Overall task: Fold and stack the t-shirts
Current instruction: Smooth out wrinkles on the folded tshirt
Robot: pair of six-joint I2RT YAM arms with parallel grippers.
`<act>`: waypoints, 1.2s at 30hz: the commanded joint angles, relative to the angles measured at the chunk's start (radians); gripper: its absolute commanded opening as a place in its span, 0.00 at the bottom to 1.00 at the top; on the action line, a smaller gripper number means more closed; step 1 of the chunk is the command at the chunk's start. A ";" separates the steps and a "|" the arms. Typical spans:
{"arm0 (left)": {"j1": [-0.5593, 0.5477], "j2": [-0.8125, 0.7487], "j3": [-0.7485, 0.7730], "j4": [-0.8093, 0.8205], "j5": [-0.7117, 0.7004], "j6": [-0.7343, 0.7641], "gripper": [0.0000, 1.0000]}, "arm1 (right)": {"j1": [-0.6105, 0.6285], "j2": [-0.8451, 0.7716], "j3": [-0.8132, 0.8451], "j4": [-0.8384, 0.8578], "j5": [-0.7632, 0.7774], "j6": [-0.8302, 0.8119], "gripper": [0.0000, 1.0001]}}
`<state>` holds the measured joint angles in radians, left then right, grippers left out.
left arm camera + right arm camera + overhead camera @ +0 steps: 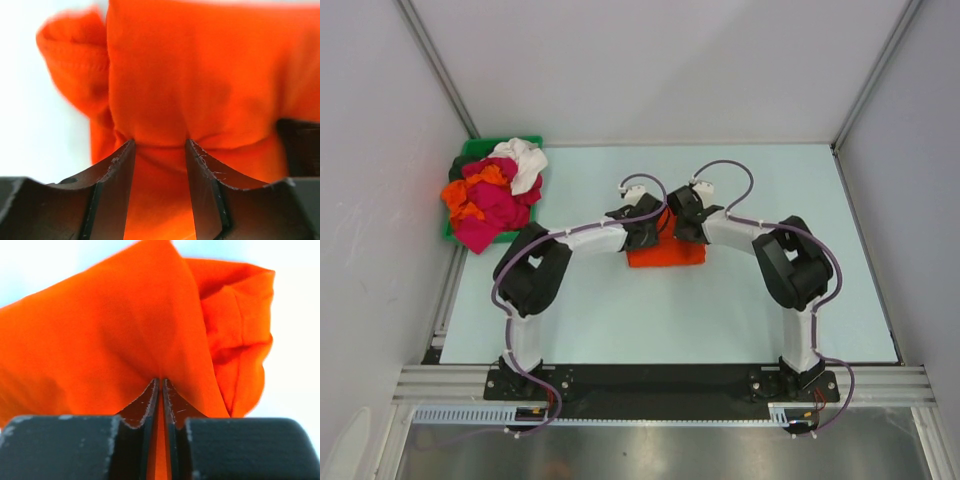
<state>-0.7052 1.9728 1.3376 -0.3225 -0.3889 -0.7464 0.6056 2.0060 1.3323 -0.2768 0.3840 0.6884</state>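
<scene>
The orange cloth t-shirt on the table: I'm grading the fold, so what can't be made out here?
- Top view: far edge of the orange cloth t-shirt, hidden under the left end effector and right end effector.
- Wrist views: its outline, cut off by the frame; the cloth is blurred.
- Green plastic bin: the number of tangled shirts, which overlap each other.

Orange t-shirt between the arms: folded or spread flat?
Folded. The orange t-shirt forms a small compact rectangle on the table, and the right wrist view shows doubled layers.
</scene>
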 commanded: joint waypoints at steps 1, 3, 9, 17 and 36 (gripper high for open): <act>-0.022 -0.097 -0.058 -0.036 -0.024 -0.033 0.51 | 0.006 -0.108 -0.048 -0.002 0.047 -0.006 0.16; -0.022 -0.150 -0.077 -0.043 -0.033 -0.031 0.52 | 0.010 -0.179 -0.042 -0.027 0.059 -0.010 0.19; -0.027 -0.233 -0.133 -0.046 -0.044 -0.037 0.52 | 0.017 -0.312 -0.096 -0.068 0.072 0.002 0.21; -0.043 -0.203 -0.207 -0.029 -0.025 -0.062 0.51 | 0.063 -0.340 -0.274 -0.050 0.053 0.074 0.19; -0.040 -0.084 -0.163 -0.053 -0.022 -0.042 0.52 | 0.141 -0.234 -0.400 -0.007 0.004 0.143 0.15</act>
<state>-0.7441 1.8656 1.1522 -0.3565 -0.4046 -0.7860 0.7048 1.7458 0.9852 -0.2771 0.4450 0.7723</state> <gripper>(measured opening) 0.515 0.149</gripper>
